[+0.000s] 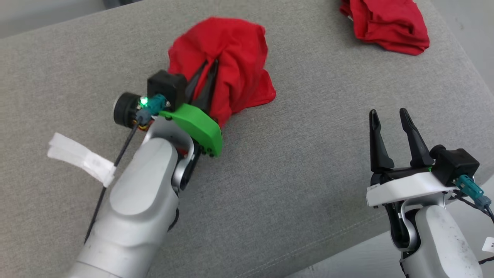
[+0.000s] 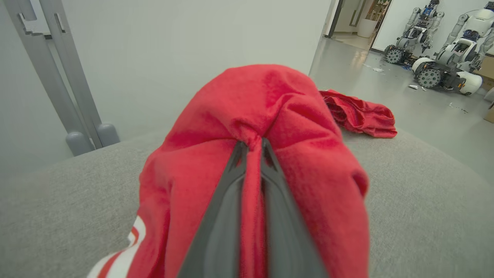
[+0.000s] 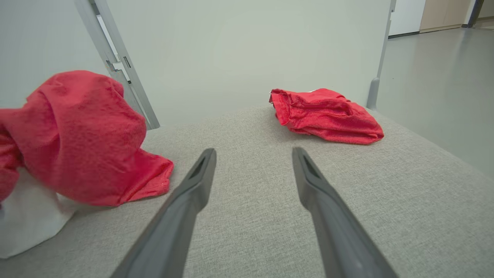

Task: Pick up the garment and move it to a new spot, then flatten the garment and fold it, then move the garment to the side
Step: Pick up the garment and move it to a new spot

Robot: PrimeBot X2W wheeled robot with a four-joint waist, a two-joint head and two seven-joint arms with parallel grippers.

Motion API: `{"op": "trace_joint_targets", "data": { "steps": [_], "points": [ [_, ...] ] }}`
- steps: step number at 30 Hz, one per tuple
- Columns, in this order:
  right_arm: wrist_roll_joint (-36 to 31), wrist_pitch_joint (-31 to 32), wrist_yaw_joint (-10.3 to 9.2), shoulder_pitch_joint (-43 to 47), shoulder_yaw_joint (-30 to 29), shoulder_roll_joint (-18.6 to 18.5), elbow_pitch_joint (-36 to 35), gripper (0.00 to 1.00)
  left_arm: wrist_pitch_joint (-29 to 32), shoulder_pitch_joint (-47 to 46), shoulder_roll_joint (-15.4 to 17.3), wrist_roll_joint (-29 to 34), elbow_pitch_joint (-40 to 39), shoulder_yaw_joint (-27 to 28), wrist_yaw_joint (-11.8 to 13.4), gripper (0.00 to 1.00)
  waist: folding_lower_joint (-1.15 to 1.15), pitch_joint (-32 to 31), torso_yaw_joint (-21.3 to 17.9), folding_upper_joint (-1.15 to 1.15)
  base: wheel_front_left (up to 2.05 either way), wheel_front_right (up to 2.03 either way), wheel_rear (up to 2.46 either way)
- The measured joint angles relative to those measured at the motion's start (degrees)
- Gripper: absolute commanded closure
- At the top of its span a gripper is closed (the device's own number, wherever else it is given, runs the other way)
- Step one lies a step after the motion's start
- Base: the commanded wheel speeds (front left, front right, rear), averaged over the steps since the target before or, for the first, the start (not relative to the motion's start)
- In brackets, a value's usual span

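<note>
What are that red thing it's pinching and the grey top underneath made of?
Red garment: probably soft knit cotton, matte and slightly fuzzy, bunching in loose folds where the left pincer pinches it. Grey surface: seemingly coarse woven upholstery fabric, matte, with visible weave and a stitched seam.

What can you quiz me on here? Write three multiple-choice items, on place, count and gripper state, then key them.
1. Where does the second red garment lie? A. at the far right of the grey cushion B. under the left arm C. on the floor
2. How many red garments are in view? A. one B. two C. three
3. What is the left gripper doing? A. standing open, empty B. shut on the bunched red garment C. pressing bare cushion
Key: 1 A, the head view shows it there. 2 B, one bunched, one apart. 3 B, cloth is pinched between its fingers.
</note>
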Motion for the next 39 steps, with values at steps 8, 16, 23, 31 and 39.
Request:
{"op": "trace_joint_targets", "data": {
  "steps": [8, 16, 23, 31, 39],
  "points": [
    [-0.6, 0.0, 0.00, 0.1, 0.0, 0.0, 0.4, 0.00, -4.4, 2.3, -0.9, -0.5, 1.7, -2.6, 1.4, 0.00, 0.00, -1.3, 2.8, 0.00, 0.00, 0.00, 0.00],
    [-1.5, 0.0, 0.00, 1.6, -0.9, 0.0, 0.4, 0.00, -6.8, 2.7, 0.4, -0.5, -2.2, -0.4, 3.1, 0.00, 0.00, -3.9, 5.7, 0.00, 0.00, 0.00, 0.00],
    [-2.6, 0.0, 0.00, 2.6, -1.2, 0.0, 0.3, 0.00, -7.1, 8.6, 5.6, -0.3, -8.3, 3.9, 5.4, 0.00, 0.00, -6.7, 8.9, 0.00, 0.00, 0.00, 0.00],
    [-3.2, 0.0, 0.00, 4.0, -1.2, -0.5, 0.2, 0.00, -7.2, 17.5, 9.7, 0.1, -16.6, 9.5, 7.4, 0.00, 0.00, -9.6, 12.2, 0.00, 0.00, 0.00, 0.00],
    [-3.6, 0.0, 0.00, 4.9, -0.7, -1.8, 0.2, 0.00, -7.2, 25.5, 11.9, 0.2, -21.4, 13.6, 8.3, 0.00, 0.00, -12.1, 15.3, 0.00, 0.00, 0.00, 0.00]
  ]
}}
